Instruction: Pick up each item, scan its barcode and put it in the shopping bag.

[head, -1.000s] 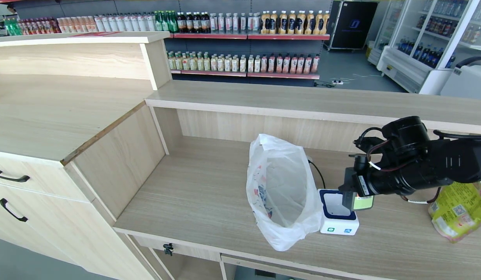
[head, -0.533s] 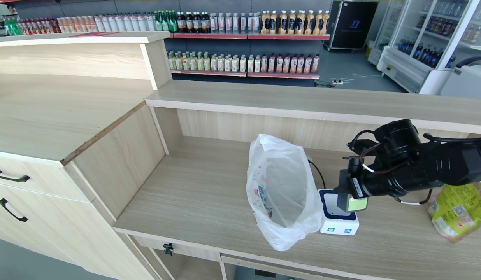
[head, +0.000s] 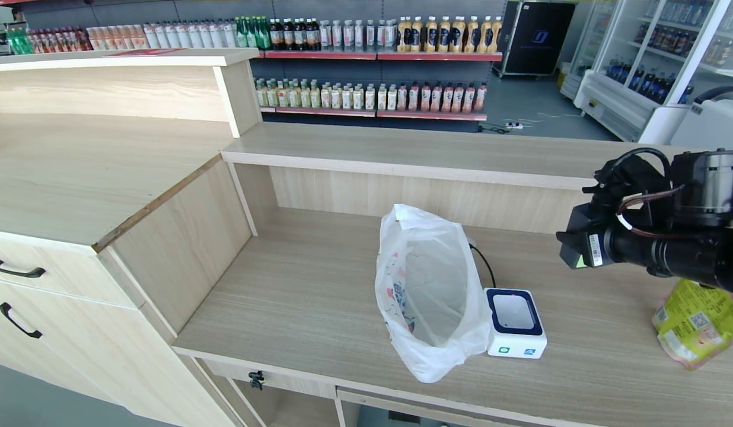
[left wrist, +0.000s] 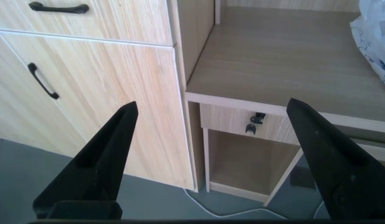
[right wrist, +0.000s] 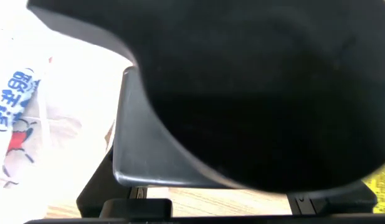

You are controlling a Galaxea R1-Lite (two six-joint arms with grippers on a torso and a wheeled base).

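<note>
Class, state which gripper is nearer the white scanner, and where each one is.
Right. The right gripper, shut on a black item with a green patch, hangs raised just right of the scanner. The left gripper hangs raised before the counter's left end, left of the bag.

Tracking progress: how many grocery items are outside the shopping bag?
2. A small black item with a green patch in the right gripper, above and right of the scanner; a yellow-green pouch on the counter at far right. Others may be hidden.

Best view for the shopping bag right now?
Head view: the whole shopping bag, mouth open, beside the scanner. Left wrist view catches its edge; right wrist view a printed patch.
</note>
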